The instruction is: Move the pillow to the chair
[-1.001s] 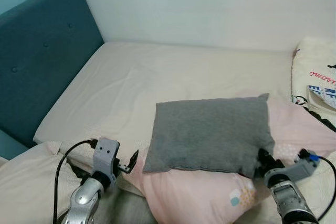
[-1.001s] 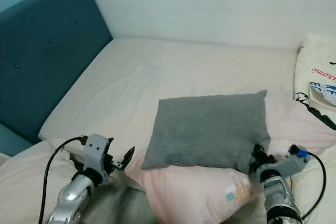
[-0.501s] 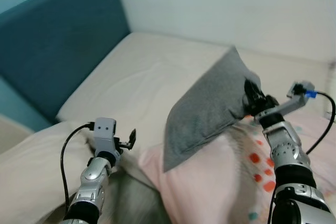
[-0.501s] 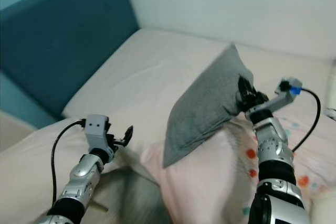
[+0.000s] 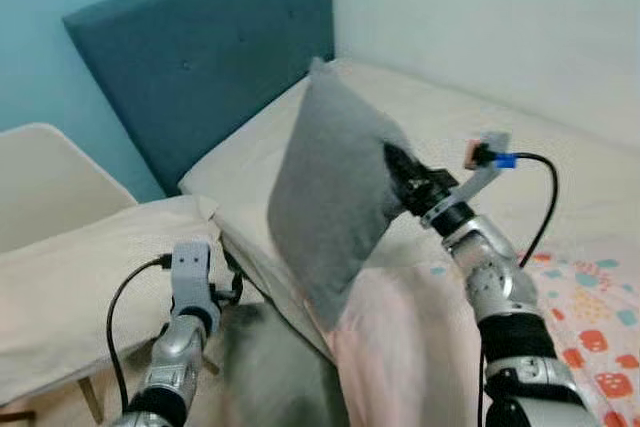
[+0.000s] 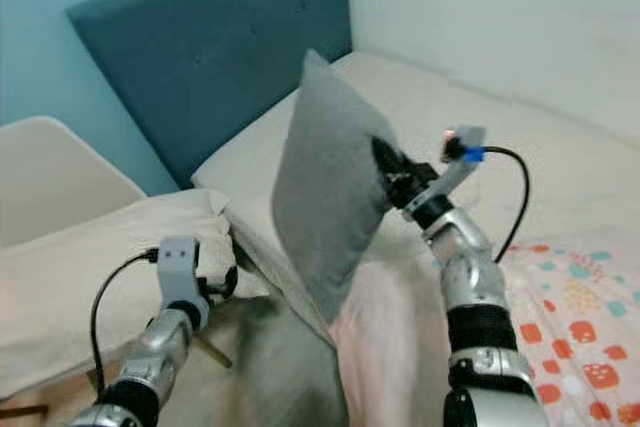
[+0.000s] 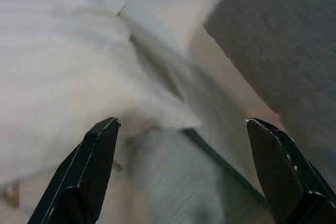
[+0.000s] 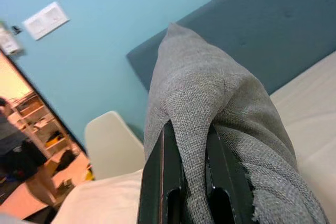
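Note:
The grey pillow [image 5: 328,197] hangs on edge in the air over the bed's near side, in front of the teal headboard [image 5: 220,57]. My right gripper [image 5: 396,169] is shut on the pillow's edge; in the right wrist view its fingers [image 8: 170,187] pinch a fold of the grey fabric [image 8: 210,93]. The white chair [image 5: 40,182] stands to the left of the bed, with a cream pillow lying on its seat. My left gripper [image 7: 182,123] is open and low, below the grey pillow [image 7: 283,40] and next to the cream one.
A pink patterned duvet [image 5: 580,317] covers the bed's right part, and the beige mattress [image 5: 470,117] runs back to the white wall. The right wrist view takes in a teal wall, a doorway with shelves [image 8: 42,124] and a person [image 8: 18,158] there.
My right gripper has lifted the pillow off the pink duvet and swung it up and left. The camera has turned left, bringing the chair into view. The left gripper stays low and open.

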Robot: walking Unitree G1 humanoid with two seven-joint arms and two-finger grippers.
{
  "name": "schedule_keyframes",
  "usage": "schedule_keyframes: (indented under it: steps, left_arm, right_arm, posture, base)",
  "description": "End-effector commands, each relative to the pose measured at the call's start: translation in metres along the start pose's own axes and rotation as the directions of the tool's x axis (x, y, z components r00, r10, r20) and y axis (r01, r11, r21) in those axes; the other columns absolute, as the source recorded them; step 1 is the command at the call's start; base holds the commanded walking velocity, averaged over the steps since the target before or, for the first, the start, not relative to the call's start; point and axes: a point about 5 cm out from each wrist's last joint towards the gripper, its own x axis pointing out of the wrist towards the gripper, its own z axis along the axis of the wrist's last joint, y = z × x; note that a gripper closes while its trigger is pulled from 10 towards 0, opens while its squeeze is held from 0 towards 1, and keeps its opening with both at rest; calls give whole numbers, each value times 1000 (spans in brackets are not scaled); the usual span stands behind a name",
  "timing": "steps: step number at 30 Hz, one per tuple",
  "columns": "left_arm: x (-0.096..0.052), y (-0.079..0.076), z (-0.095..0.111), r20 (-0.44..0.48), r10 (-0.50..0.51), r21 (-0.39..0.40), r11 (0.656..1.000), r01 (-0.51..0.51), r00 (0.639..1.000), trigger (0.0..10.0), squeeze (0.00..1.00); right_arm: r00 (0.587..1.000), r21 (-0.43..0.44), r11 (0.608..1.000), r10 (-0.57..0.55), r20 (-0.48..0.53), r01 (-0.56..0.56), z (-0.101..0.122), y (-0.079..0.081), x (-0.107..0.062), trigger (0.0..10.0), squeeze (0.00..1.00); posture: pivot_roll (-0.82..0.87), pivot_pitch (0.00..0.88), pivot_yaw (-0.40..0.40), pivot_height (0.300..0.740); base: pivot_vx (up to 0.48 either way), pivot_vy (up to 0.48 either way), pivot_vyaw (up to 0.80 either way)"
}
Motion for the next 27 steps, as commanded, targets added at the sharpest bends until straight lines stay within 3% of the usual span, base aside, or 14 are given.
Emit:
schedule_keyframes:
  steps: [1, 18, 23, 27]
  left_arm:
    - [-4, 6, -8, -20, 24, -13, 1000, -24, 1000, 10000, 0]
    - [2, -15, -6, -25, -21, -26, 999, 20, 999, 10000, 0]
    - [1, -23, -11, -56, -38, -20, 999, 36, 998, 10000, 0]
    - [-1, -28, -13, -41, -52, -26, 998, 51, 998, 10000, 0]
  right_arm:
    - [994, -21, 996, 86, 61, -85, 14, 14, 8, 0, 0]
    - [970, -43, 976, 218, 110, -214, 32, 36, 14, 0, 0]
    - [963, -18, 967, 256, 88, -256, 23, 46, 12, 0, 0]
    - [953, 3, 954, 299, 39, -300, 8, 57, 10, 0, 0]
  posture:
    - [48, 24, 66, 700]
    - [28, 0, 61, 700]
    - [24, 0, 60, 700]
    - [25, 0, 55, 700]
  base:
    - [0, 0, 781]
    - [0, 0, 778]
    - [-480, 0, 779]
    - [0, 0, 780]
